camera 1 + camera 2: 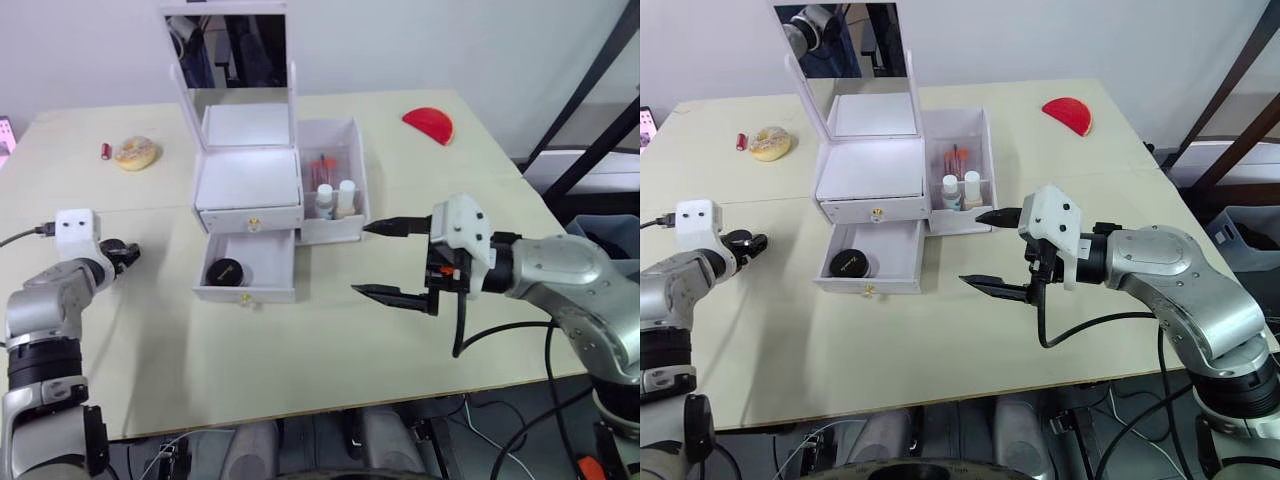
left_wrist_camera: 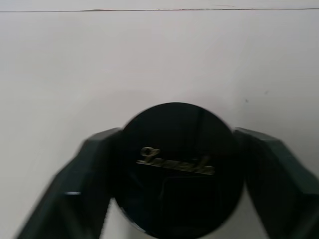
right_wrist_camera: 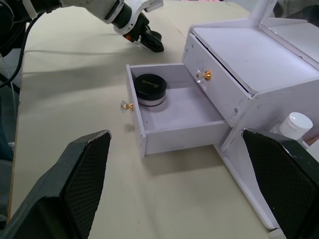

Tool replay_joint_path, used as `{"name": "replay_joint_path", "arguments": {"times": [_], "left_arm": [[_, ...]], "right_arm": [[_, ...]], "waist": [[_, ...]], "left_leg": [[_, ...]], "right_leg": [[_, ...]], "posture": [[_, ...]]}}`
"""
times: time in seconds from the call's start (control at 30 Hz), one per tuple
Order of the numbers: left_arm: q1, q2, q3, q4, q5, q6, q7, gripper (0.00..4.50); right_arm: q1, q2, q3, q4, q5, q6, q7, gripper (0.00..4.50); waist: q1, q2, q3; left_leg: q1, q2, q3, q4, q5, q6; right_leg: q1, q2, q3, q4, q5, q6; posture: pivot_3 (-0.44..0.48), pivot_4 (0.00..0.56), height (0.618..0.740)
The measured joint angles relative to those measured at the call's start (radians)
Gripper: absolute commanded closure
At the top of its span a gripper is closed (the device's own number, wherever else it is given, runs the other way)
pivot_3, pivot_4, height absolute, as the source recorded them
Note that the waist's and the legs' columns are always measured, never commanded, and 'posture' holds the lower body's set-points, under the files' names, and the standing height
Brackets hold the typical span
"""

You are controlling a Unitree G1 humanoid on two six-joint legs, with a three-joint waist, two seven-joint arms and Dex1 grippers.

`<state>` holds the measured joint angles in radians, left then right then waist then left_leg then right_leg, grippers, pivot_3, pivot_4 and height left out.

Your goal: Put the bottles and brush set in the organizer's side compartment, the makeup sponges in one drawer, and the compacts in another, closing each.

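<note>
Left wrist view: left gripper (image 2: pixel 174 172) clamps a black compact (image 2: pixel 177 164), bound for the open lower drawer (image 1: pixel 262 290) holding another compact (image 1: pixel 225 272). Right gripper (image 1: pixel 393 262) waits, fingers spread.

Gold script on the black compact (image 2: pixel 177 169) is too blurred to read.

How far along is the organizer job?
Done: bottles sit in the side compartment, upper drawer is shut, one compact lies in the open lower drawer. In hand: left gripper holds a second compact. Left: place it, close the drawer.
</note>
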<state>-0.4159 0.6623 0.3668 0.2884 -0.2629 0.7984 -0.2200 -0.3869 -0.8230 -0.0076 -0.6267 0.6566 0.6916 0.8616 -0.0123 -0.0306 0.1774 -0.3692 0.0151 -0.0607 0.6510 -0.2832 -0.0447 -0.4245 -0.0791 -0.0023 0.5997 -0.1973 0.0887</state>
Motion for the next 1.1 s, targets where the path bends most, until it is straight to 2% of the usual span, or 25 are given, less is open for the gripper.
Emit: {"name": "replay_joint_path", "arguments": {"times": [0.2, 0.37, 0.53, 0.6, 0.73, 0.83, 0.97, 1.1], "left_arm": [[0.011, -0.008, 0.002, -0.042, 0.0, 0.029, 0.011, 1.81], [0.037, -0.01, 0.002, -0.152, -0.006, 0.093, 0.009, 1.81], [0.047, 0.12, 0.006, -0.361, -0.059, 0.128, -0.119, 1.81], [0.065, 0.166, 0.012, -0.417, -0.096, 0.126, -0.201, 1.81], [0.159, 0.311, 0.014, -0.535, -0.24, 0.087, -0.525, 1.81], [0.172, 0.372, 0.007, -0.563, -0.318, 0.042, -0.715, 1.81], [0.078, 0.385, -0.107, -0.565, -0.37, 0.011, -0.869, 1.81], [-0.065, 0.316, -0.308, -0.521, -0.317, -0.064, -0.935, 1.81]], "right_arm": [[0.0, 0.0, 0.0, 0.0, 0.004, 0.0, 0.0, 0.0], [-0.001, 0.0, 0.001, 0.0, 0.004, 0.0, 0.0, 0.0], [-0.002, -0.001, 0.0, 0.0, 0.004, 0.0, -0.001, 0.0], [-0.002, -0.001, 0.001, -0.001, 0.004, 0.001, -0.001, 0.0], [0.016, -0.008, -0.006, -0.006, 0.005, 0.003, -0.009, 0.0], [0.025, -0.014, -0.011, -0.007, 0.004, 0.003, -0.011, 0.0], [0.032, -0.023, -0.017, -0.01, 0.004, 0.002, -0.012, 0.0], [0.04, -0.026, -0.038, -0.032, 0.006, 0.003, -0.025, 0.0]], "waist": [[0.001, 0.0, 0.0], [0.001, -0.001, 0.001], [0.001, -0.003, 0.001], [0.0, -0.002, 0.001], [-0.002, -0.002, 0.001], [0.0, -0.001, 0.002], [0.006, 0.0, 0.002], [0.003, 0.0, 0.002]], "left_leg": [[-0.001, 0.0, 0.0, 0.0, 0.0, 0.0], [-0.002, 0.0, 0.0, 0.0, 0.0, 0.0], [-0.003, 0.0, 0.0, 0.0, 0.0, 0.0], [-0.003, 0.0, 0.0, -0.001, 0.0, 0.0], [-0.004, 0.0, 0.001, -0.003, 0.0, 0.0], [-0.004, 0.0, 0.001, -0.003, 0.0, 0.0], [-0.004, 0.0, 0.001, -0.001, 0.0, 0.0], [-0.004, 0.0, 0.001, 0.0, 0.0, 0.0]], "right_leg": [[0.0, 0.0, 0.0, -0.001, 0.0, 0.0], [-0.001, 0.0, 0.0, -0.001, 0.0, 0.0], [-0.001, -0.001, 0.0, -0.002, 0.0, 0.0], [-0.002, -0.001, 0.0, -0.002, 0.0, 0.0], [-0.003, -0.001, 0.0, -0.004, -0.001, 0.0], [-0.003, -0.001, 0.0, -0.004, -0.001, -0.001], [-0.002, -0.001, 0.0, -0.004, -0.002, 0.001], [-0.001, -0.001, 0.0, -0.004, -0.002, 0.002]], "posture": [[0.0, 0.15, 0.739], [0.0, 0.15, 0.739], [0.0, 0.15, 0.739], [0.0, 0.15, 0.739], [0.0, 0.15, 0.739], [0.0, 0.15, 0.739], [0.0, 0.15, 0.739], [0.0, 0.15, 0.739]]}}
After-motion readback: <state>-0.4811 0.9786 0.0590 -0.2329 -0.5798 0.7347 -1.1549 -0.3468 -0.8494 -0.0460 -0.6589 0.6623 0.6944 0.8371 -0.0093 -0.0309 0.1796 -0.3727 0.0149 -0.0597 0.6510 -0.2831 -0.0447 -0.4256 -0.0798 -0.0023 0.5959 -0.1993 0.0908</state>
